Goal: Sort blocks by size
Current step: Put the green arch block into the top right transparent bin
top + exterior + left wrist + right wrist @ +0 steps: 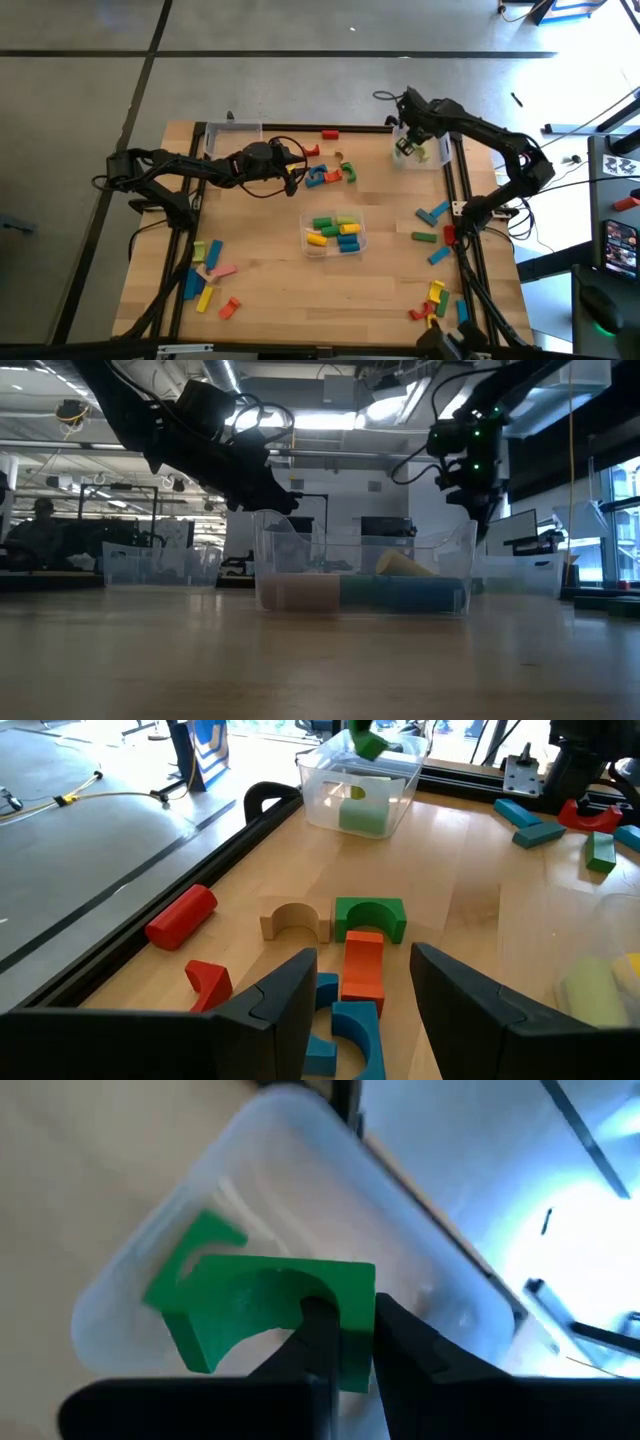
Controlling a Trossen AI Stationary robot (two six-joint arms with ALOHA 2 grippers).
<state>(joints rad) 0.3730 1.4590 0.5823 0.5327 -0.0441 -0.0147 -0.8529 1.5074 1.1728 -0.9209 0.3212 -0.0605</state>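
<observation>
The right gripper [345,1330] pinches a green arch [270,1315] above the far-right bin [428,152], the left gripper [362,990] hangs spread over the cluster of blocks [328,174], and with the centre bin [334,234] partly filled, many blocks seem unsorted.

The high view looked straight down on the whole table [270,300]; the low view looked level across it. Both wrist views, close in, shared the far clear bin [358,782].
</observation>
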